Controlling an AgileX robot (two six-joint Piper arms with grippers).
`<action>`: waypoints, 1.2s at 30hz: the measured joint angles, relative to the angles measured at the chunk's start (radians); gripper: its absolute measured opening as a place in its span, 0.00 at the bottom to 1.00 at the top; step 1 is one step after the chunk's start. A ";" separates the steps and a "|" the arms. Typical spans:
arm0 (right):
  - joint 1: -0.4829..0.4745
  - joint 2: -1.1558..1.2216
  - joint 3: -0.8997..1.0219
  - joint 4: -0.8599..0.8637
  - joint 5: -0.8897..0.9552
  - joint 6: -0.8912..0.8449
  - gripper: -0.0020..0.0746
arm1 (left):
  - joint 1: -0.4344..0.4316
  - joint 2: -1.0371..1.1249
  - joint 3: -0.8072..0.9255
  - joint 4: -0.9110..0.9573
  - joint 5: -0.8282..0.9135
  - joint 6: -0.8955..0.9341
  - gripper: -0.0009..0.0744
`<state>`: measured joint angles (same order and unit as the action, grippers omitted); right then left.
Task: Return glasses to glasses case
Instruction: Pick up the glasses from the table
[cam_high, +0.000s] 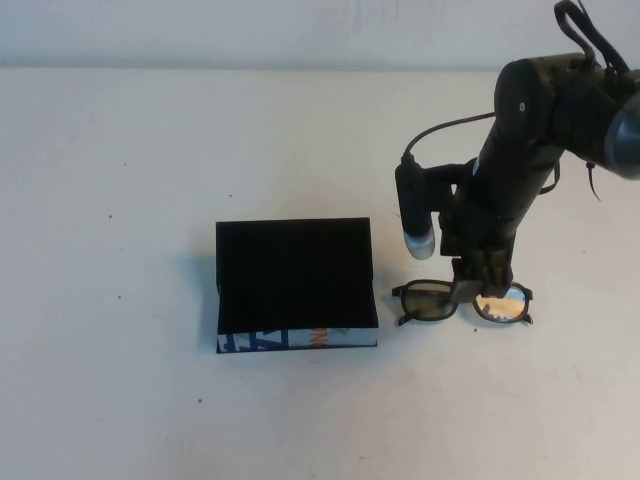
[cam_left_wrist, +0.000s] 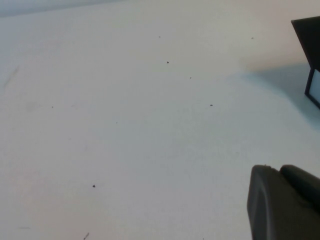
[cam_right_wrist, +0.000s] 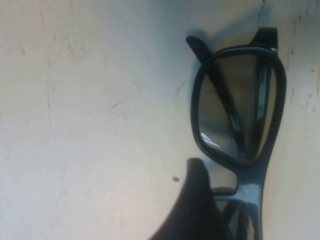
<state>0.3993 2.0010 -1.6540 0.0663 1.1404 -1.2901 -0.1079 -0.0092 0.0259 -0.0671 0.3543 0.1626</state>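
We see the glasses (cam_high: 462, 302) lying folded on the table (cam_high: 120, 200) in the lower right of the high view, just to the right of the glasses case (cam_high: 296, 280) with a narrow gap between them. Their frame is glossy black plastic with rounded rectangular lenses, the left one in the frame greenish, the right one amber. In the right wrist view the glasses (cam_right_wrist: 240, 110) show one dark tinted lens with the folded temples visible through it.

The glasses case is a matte black rectangular box with a flat lid, sitting at the centre of the high view; its near side carries a blue, white and orange print. A corner of the glasses case (cam_left_wrist: 310, 55) appears at the right edge of the left wrist view.

The right end effector (cam_high: 484, 275) comes down from the upper right on a bent black arm and sits right over the bridge of the glasses; a dark finger (cam_right_wrist: 192, 210) lies against the frame, and the fingers are parted. The left end effector (cam_left_wrist: 285, 205) shows only as a dark rounded part in the lower right of its wrist view, above bare table, and it is closed on nothing.

The table is a pale, off-white surface with small dark specks and faint scratches.
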 joint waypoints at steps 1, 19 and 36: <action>0.000 0.002 -0.002 -0.006 -0.001 0.015 0.63 | 0.000 0.000 0.000 0.000 0.000 0.000 0.01; -0.010 0.079 -0.002 -0.020 -0.015 0.062 0.68 | 0.000 0.000 0.000 0.000 0.000 0.000 0.01; -0.030 0.090 -0.002 -0.013 -0.025 0.062 0.59 | 0.000 0.000 0.000 0.000 0.000 0.000 0.01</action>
<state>0.3695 2.0913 -1.6557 0.0536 1.1158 -1.2284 -0.1079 -0.0092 0.0259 -0.0671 0.3543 0.1626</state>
